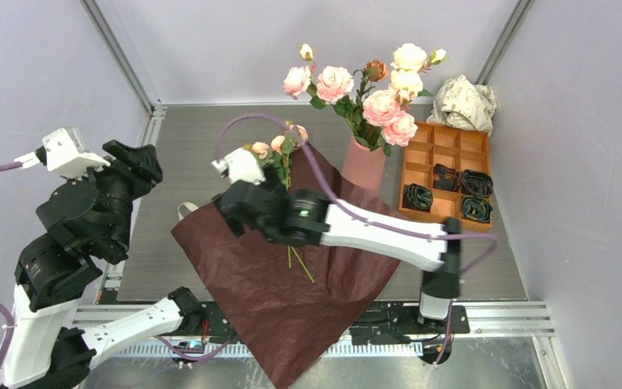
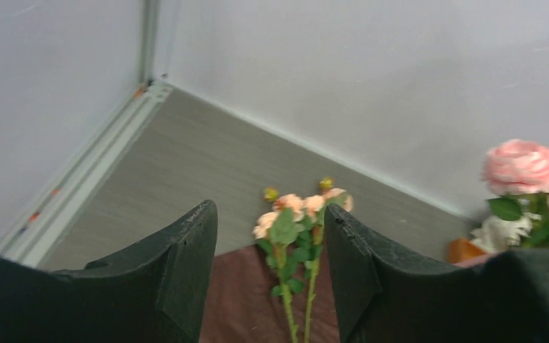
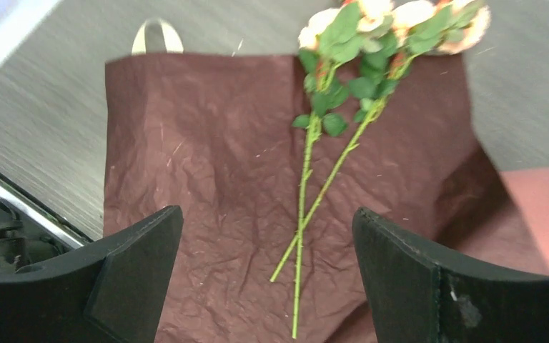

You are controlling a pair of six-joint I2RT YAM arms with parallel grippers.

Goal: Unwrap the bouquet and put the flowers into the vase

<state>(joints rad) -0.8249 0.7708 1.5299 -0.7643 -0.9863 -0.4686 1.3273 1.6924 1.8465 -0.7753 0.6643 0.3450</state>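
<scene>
My right gripper (image 3: 264, 214) hangs spread wide over two flowers (image 3: 306, 164) lying on the dark red paper (image 3: 186, 143) at the middle of the table. I should pinch both stems below the leaves, leaving the cut ends free for the vase (image 1: 364, 164) near the far edge. My left gripper (image 2: 270, 214) gapes, empty.

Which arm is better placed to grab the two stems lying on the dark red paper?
Right. The right gripper hangs open directly over the two stems on the dark red paper; the left gripper is off to the side, farther away.
</scene>
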